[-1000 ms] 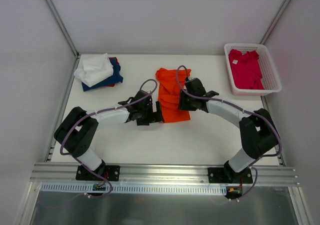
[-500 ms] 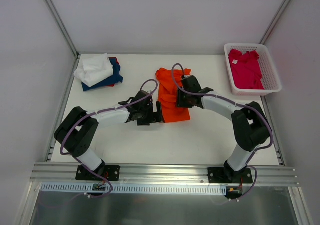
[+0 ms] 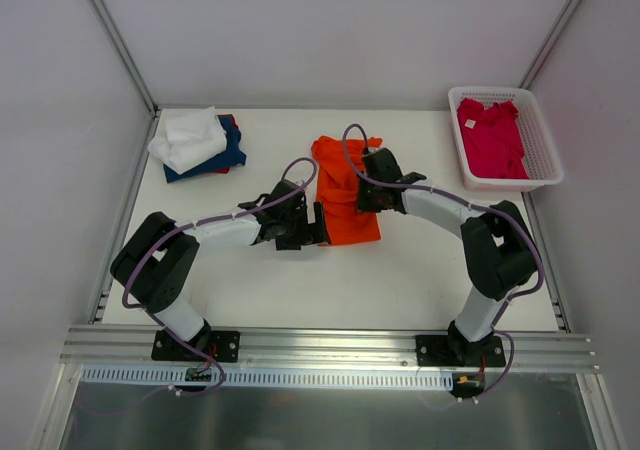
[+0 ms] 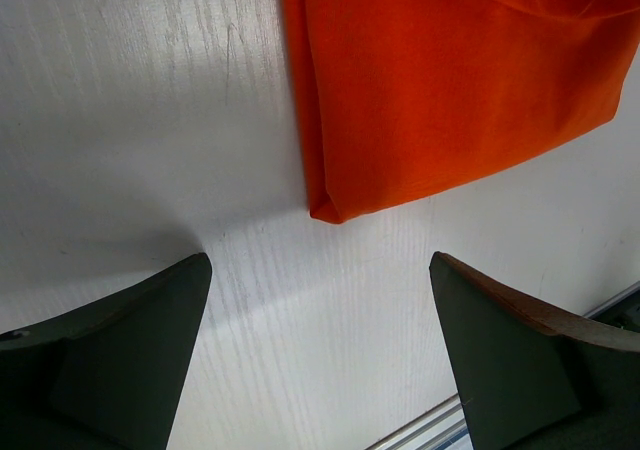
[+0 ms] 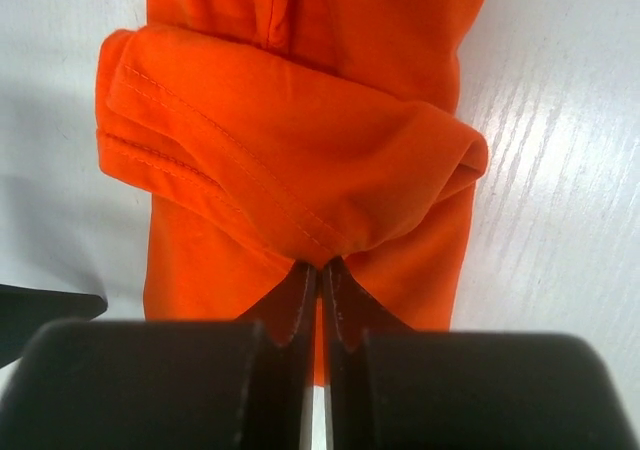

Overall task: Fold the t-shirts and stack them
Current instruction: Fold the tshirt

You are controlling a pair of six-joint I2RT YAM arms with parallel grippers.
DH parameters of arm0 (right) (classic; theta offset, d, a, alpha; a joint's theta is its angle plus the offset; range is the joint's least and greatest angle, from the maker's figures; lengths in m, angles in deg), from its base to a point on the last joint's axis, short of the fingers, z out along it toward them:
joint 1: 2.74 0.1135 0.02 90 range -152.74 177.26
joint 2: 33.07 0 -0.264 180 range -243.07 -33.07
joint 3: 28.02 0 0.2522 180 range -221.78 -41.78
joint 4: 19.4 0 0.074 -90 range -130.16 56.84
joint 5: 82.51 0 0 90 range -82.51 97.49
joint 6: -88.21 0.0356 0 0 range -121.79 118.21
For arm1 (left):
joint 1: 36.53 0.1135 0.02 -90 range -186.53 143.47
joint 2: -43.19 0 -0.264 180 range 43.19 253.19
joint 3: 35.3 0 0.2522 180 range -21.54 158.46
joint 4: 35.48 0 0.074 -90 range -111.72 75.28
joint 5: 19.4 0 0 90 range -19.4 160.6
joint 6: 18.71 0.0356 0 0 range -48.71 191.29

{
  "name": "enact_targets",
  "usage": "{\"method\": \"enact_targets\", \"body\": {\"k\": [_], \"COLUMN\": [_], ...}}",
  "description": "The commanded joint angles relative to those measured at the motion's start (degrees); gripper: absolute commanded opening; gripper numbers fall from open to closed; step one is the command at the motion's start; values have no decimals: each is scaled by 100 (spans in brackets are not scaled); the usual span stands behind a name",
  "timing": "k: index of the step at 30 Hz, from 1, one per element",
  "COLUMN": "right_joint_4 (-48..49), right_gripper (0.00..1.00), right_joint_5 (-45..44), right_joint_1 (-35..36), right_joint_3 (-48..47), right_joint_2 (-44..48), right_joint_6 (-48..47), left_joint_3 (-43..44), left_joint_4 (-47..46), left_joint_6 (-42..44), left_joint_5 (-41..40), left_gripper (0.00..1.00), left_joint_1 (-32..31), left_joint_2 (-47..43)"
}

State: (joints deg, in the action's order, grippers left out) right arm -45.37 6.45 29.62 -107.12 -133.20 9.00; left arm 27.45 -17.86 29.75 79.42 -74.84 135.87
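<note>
The bright orange t-shirt lies partly folded in the middle of the table. In the right wrist view a rolled fold of this orange shirt bulges just ahead of my right gripper, which is shut on the fold's near edge. From above, the right gripper sits over the shirt's right side. My left gripper stands open, low over bare table, just short of the orange shirt's near corner; from above, the left gripper is at the shirt's lower left edge. A white t-shirt lies on a navy one at the back left.
A white mesh basket at the back right holds a crimson-pink shirt. An aluminium rail runs along the near table edge, and grey walls close in the left, right and far sides.
My right gripper has shifted a little forward over the orange shirt and shut on its fold. The left gripper has stayed open and almost still.
</note>
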Motion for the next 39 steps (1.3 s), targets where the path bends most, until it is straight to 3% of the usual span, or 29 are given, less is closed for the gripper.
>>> {"method": "enact_targets", "body": {"k": [1,16,24,26,28,31,34,39], "right_joint_4": [131,25,-97,-133,-177,-291,-300,-528], "right_gripper": [0,0,0,7,23,34,39,40], "right_joint_5": [-10,350,631,719,789,842,763,684], "right_joint_1": [-98,-757,-907,-924,-933,-933,-959,-1100], "right_joint_3": [-338,-1191,-2068,-2254,-2500,-2737,-2800,-3019], "right_joint_2": [82,-295,-1138,-1437,-1622,-1912,-1922,-1651], "right_joint_6": [-50,2,38,64,81,82,46,-50], "left_joint_3": [31,-30,5,14,23,31,49,67], "left_joint_4": [150,142,150,142,150,142,150,150], "left_joint_6": [-38,-47,-65,-65,-65,-74,-82,-109], "left_joint_5": [14,41,85,94,102,94,102,85], "left_gripper": [94,94,93,93,93,93,93,93], "left_joint_1": [-54,-98,-125,-133,-142,-142,-160,-221], "left_joint_2": [153,153,241,268,294,338,364,382]}}
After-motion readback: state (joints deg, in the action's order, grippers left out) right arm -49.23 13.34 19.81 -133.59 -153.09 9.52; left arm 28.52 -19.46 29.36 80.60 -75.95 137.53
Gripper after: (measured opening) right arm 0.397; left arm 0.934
